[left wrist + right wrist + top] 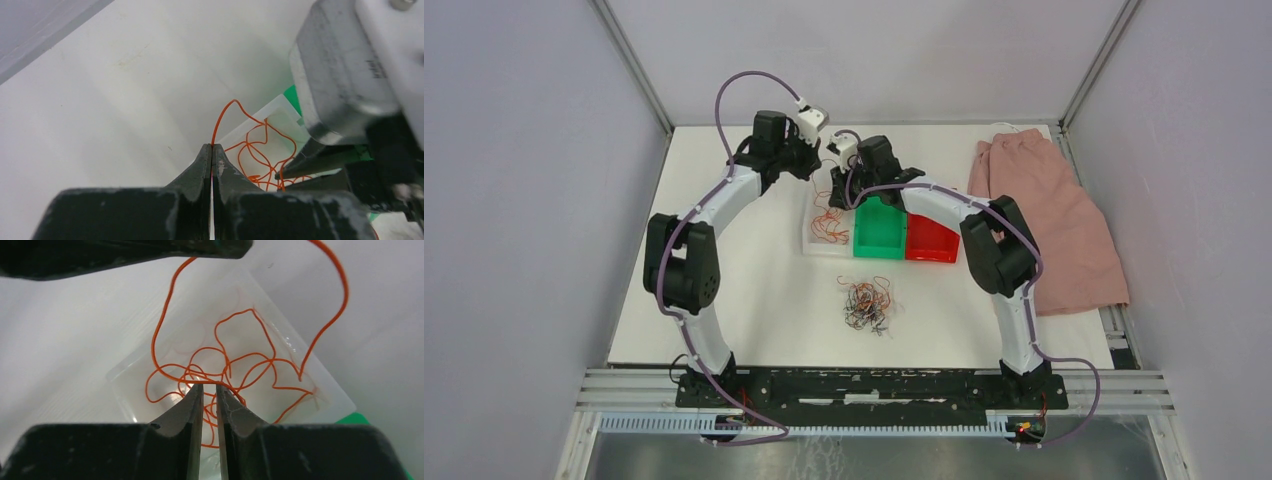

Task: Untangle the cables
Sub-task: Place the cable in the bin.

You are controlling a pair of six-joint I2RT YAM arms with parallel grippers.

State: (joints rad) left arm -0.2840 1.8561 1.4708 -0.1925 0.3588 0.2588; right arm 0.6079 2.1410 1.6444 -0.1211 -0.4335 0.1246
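Sorting looks partly done. Several orange wires (250,360) already lie in the clear tray (812,242), while the green bin (879,235) at its 3 o'clock and the red bin (931,241) beyond look empty. The cables (866,304), a mixed clump, sit on the tabletop (744,300) at the tray's 6 o'clock, with neither arm near them. Above the tray, the left pincer (212,150) is clamped on one orange wire (230,101). The right pincer (209,387) shows a thin slit with wire across its tips; I cannot tell if it is pinched.
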